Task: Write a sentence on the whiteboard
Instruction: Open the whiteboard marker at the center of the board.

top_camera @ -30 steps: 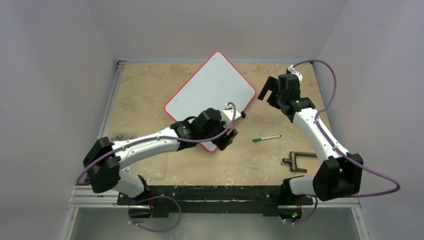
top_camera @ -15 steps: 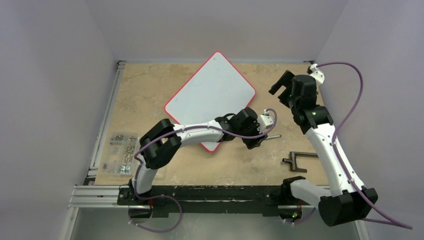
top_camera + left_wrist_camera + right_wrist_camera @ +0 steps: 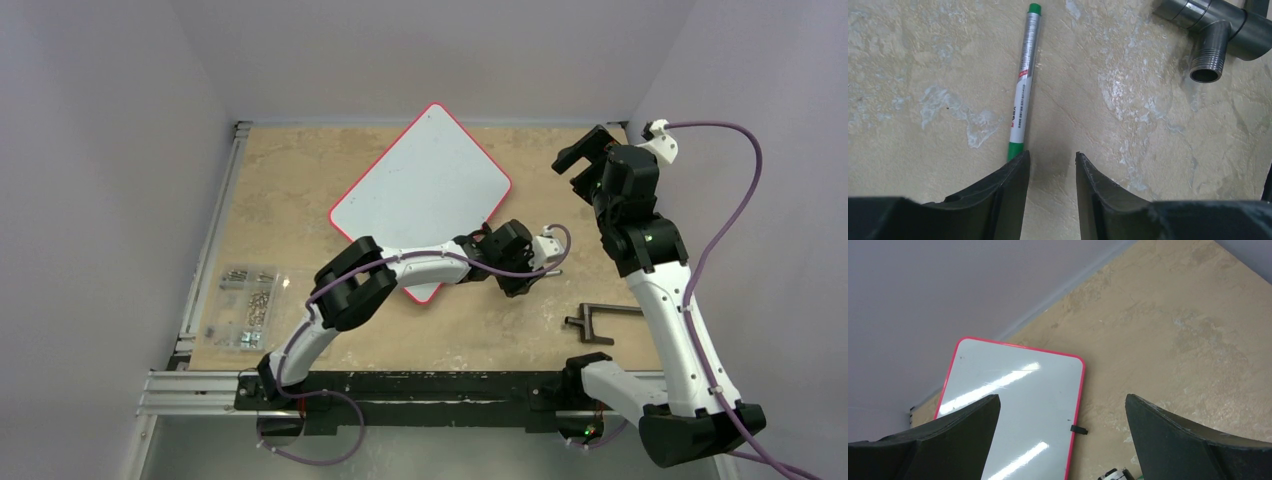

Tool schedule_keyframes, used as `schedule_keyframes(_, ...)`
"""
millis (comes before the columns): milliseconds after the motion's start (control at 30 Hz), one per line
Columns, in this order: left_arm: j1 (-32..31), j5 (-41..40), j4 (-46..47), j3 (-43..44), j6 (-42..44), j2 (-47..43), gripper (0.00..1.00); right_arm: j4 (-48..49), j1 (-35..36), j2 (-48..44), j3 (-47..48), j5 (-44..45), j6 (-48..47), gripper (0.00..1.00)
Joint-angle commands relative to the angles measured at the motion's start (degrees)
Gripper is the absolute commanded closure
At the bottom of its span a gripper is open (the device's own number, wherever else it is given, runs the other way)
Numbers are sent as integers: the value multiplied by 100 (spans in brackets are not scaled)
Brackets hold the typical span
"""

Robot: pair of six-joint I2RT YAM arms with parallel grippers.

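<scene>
The whiteboard (image 3: 420,185) lies tilted like a diamond at the table's middle back, white with a red rim; the right wrist view shows its face (image 3: 1013,405) blank, so the sentence is not yet written. A white marker with a green cap (image 3: 1023,85) lies on the table right of the board. My left gripper (image 3: 525,275) is low over it, open by a narrow gap (image 3: 1052,155) with only bare table between the fingers. The marker's green end sits just outside the left finger (image 3: 1008,185). My right gripper (image 3: 585,160) hangs raised at the back right, wide open (image 3: 1063,402) and empty.
A grey metal pipe fitting (image 3: 1218,30) (image 3: 600,322) lies on the table near the right arm. A clear plastic box of screws (image 3: 245,305) sits at the left edge. A small black clip (image 3: 1078,429) sticks out from the board's right rim.
My left arm has reached right, from over the board's lower corner to the marker, and its jaws have narrowed. The right arm has risen and swung back to the right.
</scene>
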Motion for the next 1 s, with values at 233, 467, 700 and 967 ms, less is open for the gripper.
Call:
schedule_keyframes(233,-27,-298,-371,541,35,550,83,84,25,-3,130,-79,27,1)
schedule_keyframes(467,-27,-369,-496,567,54,414,90,130,24,32,116,-290,-11,1)
schedule_keyframes(700,-27,-292,-312,139,384,-376,64,76,26,-36,288,-337,-114,1)
schedule_keyframes(967,-18,-567,-430,492,941,-199,53,71,27,-34,339,-472,-144,1)
